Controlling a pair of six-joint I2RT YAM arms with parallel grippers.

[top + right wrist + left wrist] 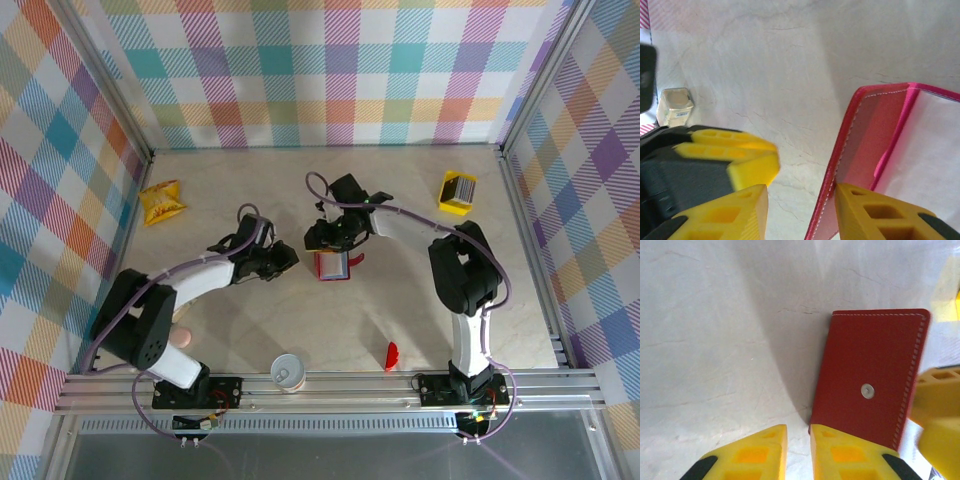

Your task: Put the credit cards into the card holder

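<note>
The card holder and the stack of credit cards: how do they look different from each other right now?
Colour: the card holder is dark red, the credit cards bright yellow with a black-and-white striped face. Place: the card holder sits in the middle of the table; the credit cards lie near the far right corner. State: the card holder is folded open, the credit cards are stacked flat. Both are small rectangles.

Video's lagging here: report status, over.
Left gripper barely open, empty, beside card holder. Right gripper open, astride its cover edge. Credit cards far right, untouched.
</note>
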